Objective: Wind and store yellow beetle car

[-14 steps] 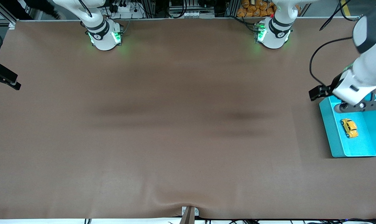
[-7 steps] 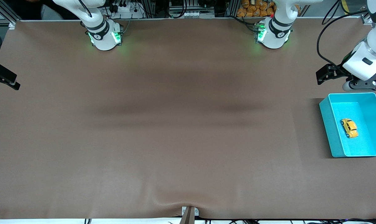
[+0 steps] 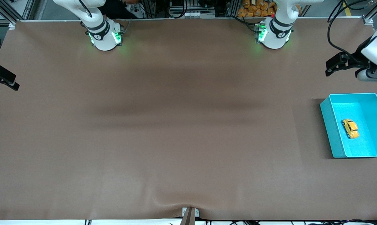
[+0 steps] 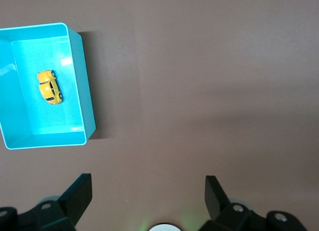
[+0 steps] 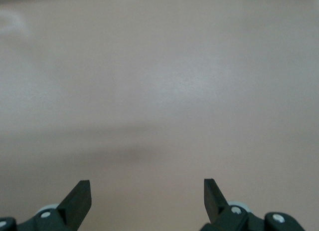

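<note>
- Brown surface (image 3: pixel 176 125), bare but for a teal bin (image 3: pixel 332 131) at the left arm's end.
- Left end effector (image 4: pixel 148 196) spread wide, empty, up over the surface, well apart from the bin.
- Right end effector (image 5: pixel 147 193) likewise spread, empty, waiting.
- Car (image 3: pixel 350 128) on the bin floor: likely light, rigid, slick; best pinched across its flanks.

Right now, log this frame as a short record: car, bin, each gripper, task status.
car: yellow beetle car lies on its wheels in the teal bin
bin: at the left arm's end of the table, open top
left gripper: open, empty, over bare table beside the bin
right gripper: open, empty, over bare table; arm waits
status: car stored
</note>
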